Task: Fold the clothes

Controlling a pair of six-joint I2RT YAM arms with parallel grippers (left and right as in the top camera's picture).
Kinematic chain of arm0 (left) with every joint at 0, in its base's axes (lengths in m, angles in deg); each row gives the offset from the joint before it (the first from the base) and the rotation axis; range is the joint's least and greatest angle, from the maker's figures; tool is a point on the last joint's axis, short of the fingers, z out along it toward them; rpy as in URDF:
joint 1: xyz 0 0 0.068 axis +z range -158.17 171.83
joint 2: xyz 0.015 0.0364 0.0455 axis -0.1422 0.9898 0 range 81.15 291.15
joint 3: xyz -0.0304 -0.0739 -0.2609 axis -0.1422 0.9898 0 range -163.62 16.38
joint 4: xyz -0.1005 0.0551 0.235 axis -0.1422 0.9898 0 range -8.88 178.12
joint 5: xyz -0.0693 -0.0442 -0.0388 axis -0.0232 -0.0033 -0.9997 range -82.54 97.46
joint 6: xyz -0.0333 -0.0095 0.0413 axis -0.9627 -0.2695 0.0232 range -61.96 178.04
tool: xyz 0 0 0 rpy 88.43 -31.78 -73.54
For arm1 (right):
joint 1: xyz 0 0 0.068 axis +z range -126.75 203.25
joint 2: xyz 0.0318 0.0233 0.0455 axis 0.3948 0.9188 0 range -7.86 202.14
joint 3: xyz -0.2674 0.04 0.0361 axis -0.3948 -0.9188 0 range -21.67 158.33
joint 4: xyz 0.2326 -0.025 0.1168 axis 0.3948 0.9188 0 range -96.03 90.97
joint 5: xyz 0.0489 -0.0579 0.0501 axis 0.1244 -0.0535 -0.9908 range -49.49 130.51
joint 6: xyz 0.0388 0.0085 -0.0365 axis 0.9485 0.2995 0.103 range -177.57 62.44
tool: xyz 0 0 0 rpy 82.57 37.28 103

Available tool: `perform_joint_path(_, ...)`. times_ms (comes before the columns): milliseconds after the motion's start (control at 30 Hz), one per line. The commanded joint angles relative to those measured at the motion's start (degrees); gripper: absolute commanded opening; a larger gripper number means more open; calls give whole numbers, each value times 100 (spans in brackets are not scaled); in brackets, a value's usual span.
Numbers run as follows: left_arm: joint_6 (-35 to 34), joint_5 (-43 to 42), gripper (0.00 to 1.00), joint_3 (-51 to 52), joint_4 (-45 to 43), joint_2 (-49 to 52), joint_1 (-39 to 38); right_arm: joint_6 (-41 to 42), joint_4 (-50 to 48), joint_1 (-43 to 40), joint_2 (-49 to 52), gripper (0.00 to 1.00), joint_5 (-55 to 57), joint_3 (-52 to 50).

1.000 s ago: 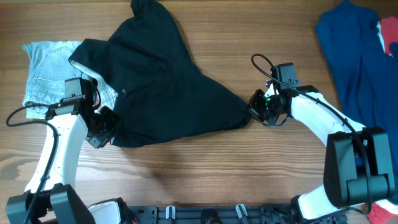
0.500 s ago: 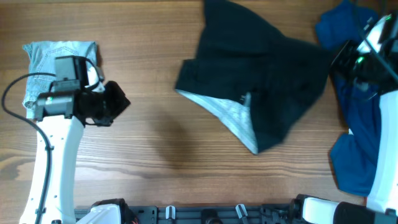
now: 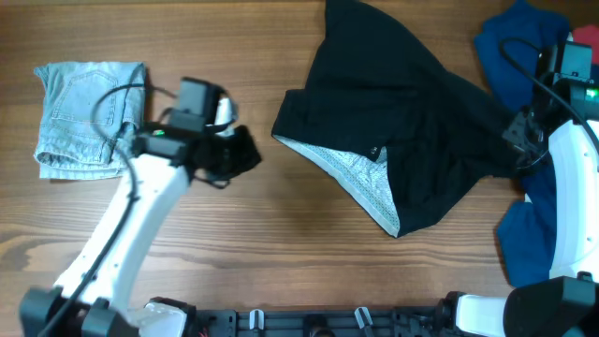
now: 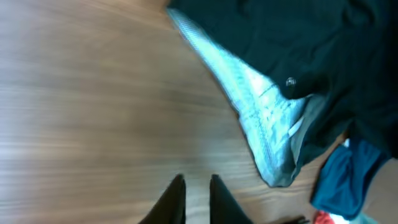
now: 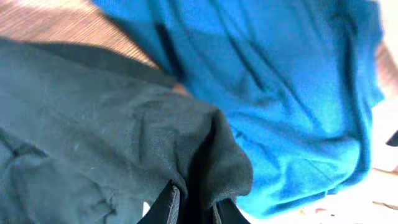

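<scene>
Two arms work over a wooden table [image 3: 281,253], the left arm [image 3: 131,220] angling in from the near left and the right arm [image 3: 571,197] rising along the right edge. Nearest the camera, the left fingers [image 4: 195,186] hover above bare wood. They are drawn almost together with only a sliver of grain between them and nothing in their hold, and they sit just to the left of the black shirt [image 3: 412,112]. The right fingers [image 5: 194,202] are pinched on a bunched fold at the shirt's right-hand edge, the dark fabric standing in a ridge between them. The shirt lies rumpled across the middle and right of the table, spreading from a near point up to the far edge, where it runs out of the overhead view. Its near-left hem is turned back to show a pale grey inner face [image 3: 360,183]. A royal-blue cloth [image 3: 519,47] lies heaped along the right side, touching the shirt close to the right fingers. At the far left, well apart from the shirt, a light-blue denim piece [image 3: 89,117] lies folded flat.
</scene>
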Motion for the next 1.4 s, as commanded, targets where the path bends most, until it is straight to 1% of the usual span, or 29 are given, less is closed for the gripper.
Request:
perform_joint_path(0,-638,-120,38,31,-769,579,-833,131,-26,-26,-52,13,348,20)
perform_joint_path(133,-1624,-133,40,31,-1794,1294,-1685,129,-13,-26,-52,11,323,20)
perform_joint_path(200,-2015,-229,41,31,-2269,1663,-2033,131,-4,-24,-52,11,258,20)
perform_joint_path(267,-2260,-450,42,31,-2741,1943,-2297,131,-2,-26,-52,10,258,20)
perform_joint_path(300,-2284,-706,44,31,-3263,2146,-2492,129,-4,-26,-52,10,258,20)
perform_joint_path(367,-2483,-756,51,31,-3871,2352,-2734,131,-4,-24,-52,10,256,20)
perform_joint_path(433,-2618,-758,56,31,-4553,2564,-2975,131,-4,-24,-52,10,240,20)
perform_joint_path(500,-2876,-756,58,31,-4942,2743,-3152,133,0,-24,-52,10,238,20)
perform_joint_path(633,-3239,-673,61,28,-5302,3132,-3377,129,42,-24,-52,10,238,20)
perform_joint_path(733,-3480,-625,60,28,-5582,3477,-3484,129,44,-24,-52,10,219,20)
perform_joint_path(767,-3475,-625,54,28,-5858,3576,-3526,131,42,-26,-52,9,195,20)
perform_joint_path(867,-3473,-634,4,28,-6325,3587,-3539,129,42,-24,-52,9,195,20)
perform_joint_path(933,-3410,-822,4,28,-6494,3587,-3526,127,42,-24,-52,9,197,20)
perform_joint_path(1000,-3285,-1080,4,28,-6304,3585,-3482,127,44,-26,-52,9,197,20)
perform_joint_path(1033,-3099,-1235,4,28,-6039,3567,-3421,114,52,-26,-52,9,197,20)
perform_joint_path(1133,-2256,-1290,4,28,-4424,3359,-2907,76,59,-26,-52,10,197,20)
perform_joint_path(1200,-1668,-1252,4,28,-3611,3189,-2468,11,61,-26,-52,11,186,20)
perform_joint_path(1233,-1377,-1154,4,28,-3198,3077,-2201,-46,61,-26,-52,17,101,20)
perform_joint_path(1267,-909,-1003,4,28,-2640,2898,-1759,-199,133,-24,-52,28,-103,20)
perform_joint_path(1300,-651,-960,4,28,-2361,2796,-1504,-254,179,-24,-52,38,-205,20)
perform_joint_path(1333,-400,-903,4,28,-2083,2686,-1239,-323,229,-26,-52,44,-275,20)
perform_joint_path(1367,-229,-831,4,28,-1856,2592,-1005,-319,271,-24,-52,45,-275,20)
